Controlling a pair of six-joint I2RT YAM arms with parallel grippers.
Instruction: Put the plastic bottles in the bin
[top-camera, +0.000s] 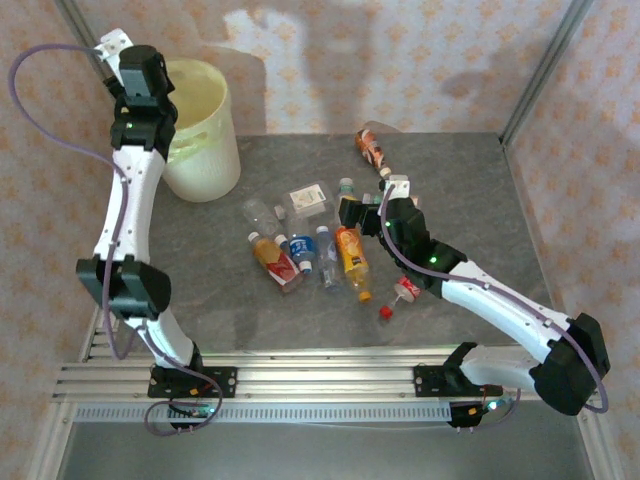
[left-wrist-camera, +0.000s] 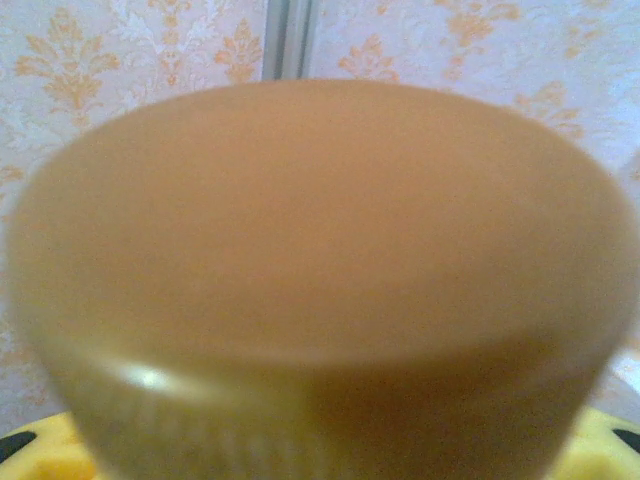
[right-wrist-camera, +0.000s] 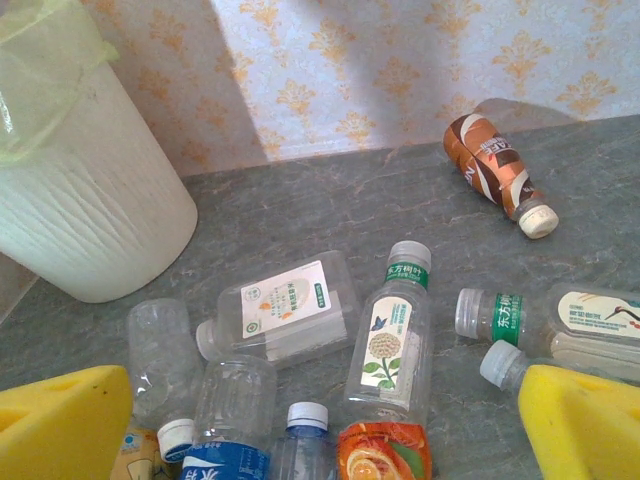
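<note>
Nearest the arm bases, a small clear bottle with a red label (top-camera: 407, 290) and a red screw cap lies on the grey mottled tabletop (top-camera: 480, 190), just beside the right arm. A little farther on, most of the plastic bottles (top-camera: 327, 258) lie on their sides in a loose cluster, among them a red-and-orange-labelled one (top-camera: 276, 263) and an orange juice bottle (top-camera: 352, 254). The right pincer (top-camera: 350, 212) hangs over this cluster, its yellow pads (right-wrist-camera: 70, 425) spread wide and gripping nothing. Behind it lie a clear squarish bottle with a white label (right-wrist-camera: 285, 305) and a green-capped clear bottle (right-wrist-camera: 395, 330). A brown bottle with a cream cap (right-wrist-camera: 490, 160) rests near the patterned wall. In the far left corner stands the large pale cream round plastic bin (top-camera: 205, 140). The left pincer (top-camera: 146, 80) is above its rim, clamped on an orange-brown bottle.
</note>
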